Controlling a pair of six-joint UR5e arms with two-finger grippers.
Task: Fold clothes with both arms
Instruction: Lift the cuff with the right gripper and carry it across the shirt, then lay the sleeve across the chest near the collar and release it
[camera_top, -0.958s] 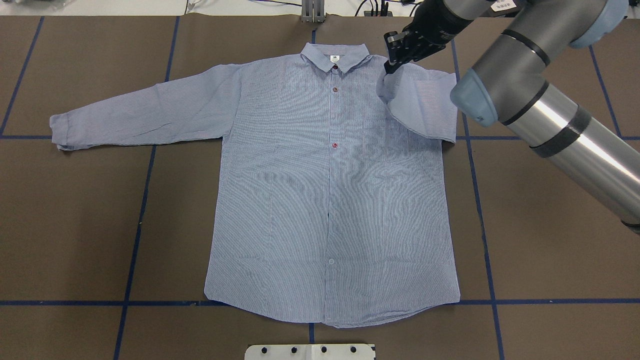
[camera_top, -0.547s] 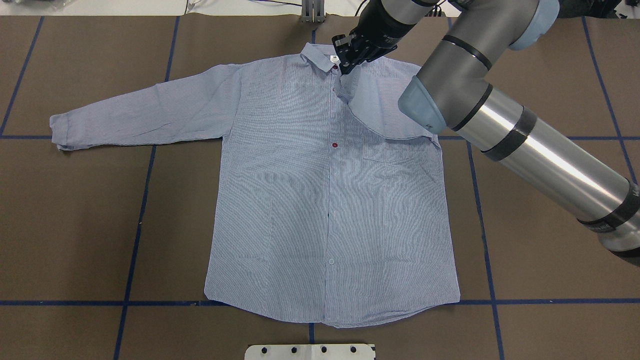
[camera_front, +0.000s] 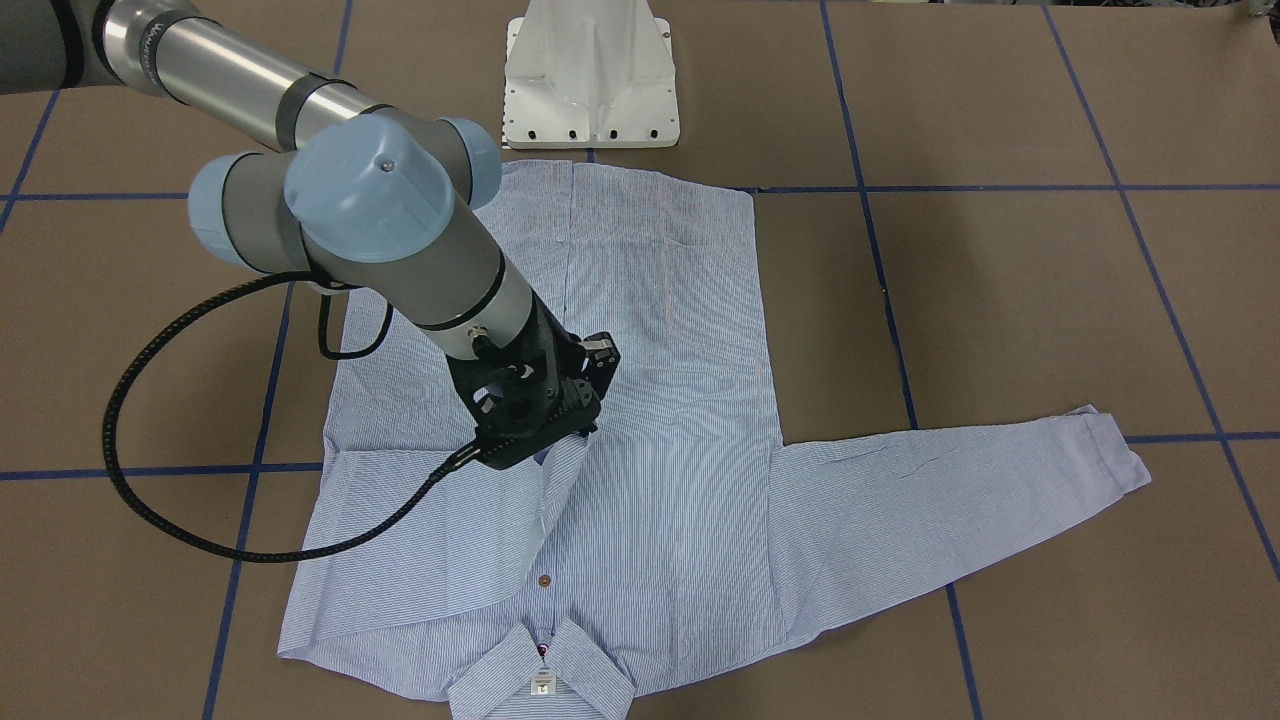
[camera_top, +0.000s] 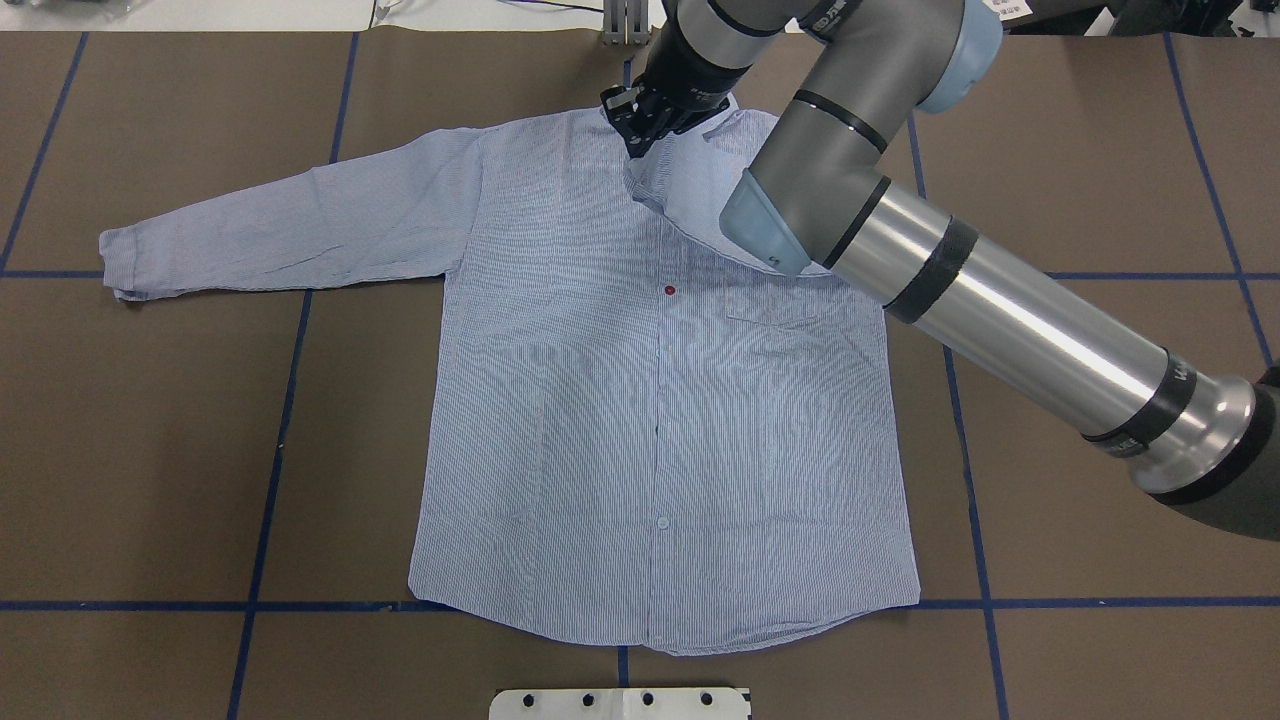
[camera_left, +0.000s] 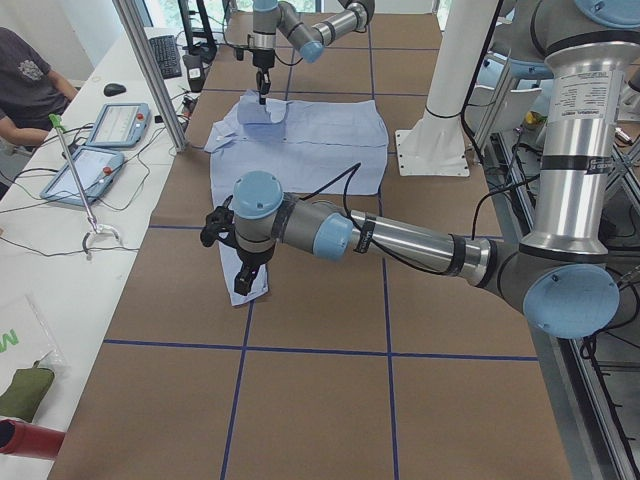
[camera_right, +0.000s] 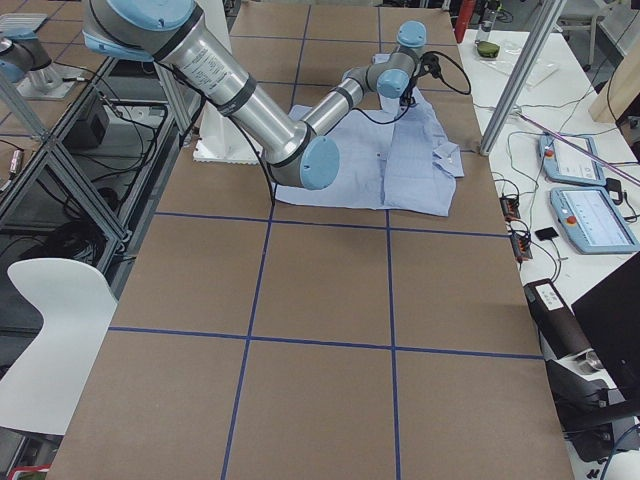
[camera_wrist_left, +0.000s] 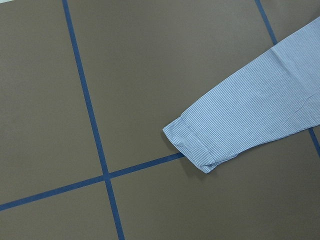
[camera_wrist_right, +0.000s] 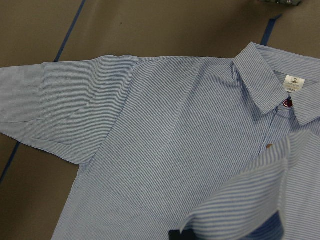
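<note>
right fingers (camera_top: 632, 138) pinch the striped shirt's (camera_top: 600, 420) sleeve (camera_top: 685, 190) by the collar (camera_front: 540, 680); right arm (camera_top: 1000, 300) hides the shoulder; left fingers (camera_left: 246, 275), can't tell.

Shirt (camera_top: 600, 420) flat on table (camera_top: 150, 450), collar (camera_front: 590, 690) away from base (camera_top: 620, 703), right sleeve (camera_top: 690, 200) over chest, left sleeve (camera_top: 280, 225) outward.

Brown tabletop (camera_top: 150, 450) (blue tape grid (camera_top: 150, 606)), white chair (camera_right: 50, 340)

Robotics lab, brown table (camera_right: 320, 290) gridded with blue tape (camera_top: 272, 480), aluminium frame posts (camera_left: 152, 70), teach pendants (camera_right: 592, 218) on side bench (camera_left: 60, 295)
</note>
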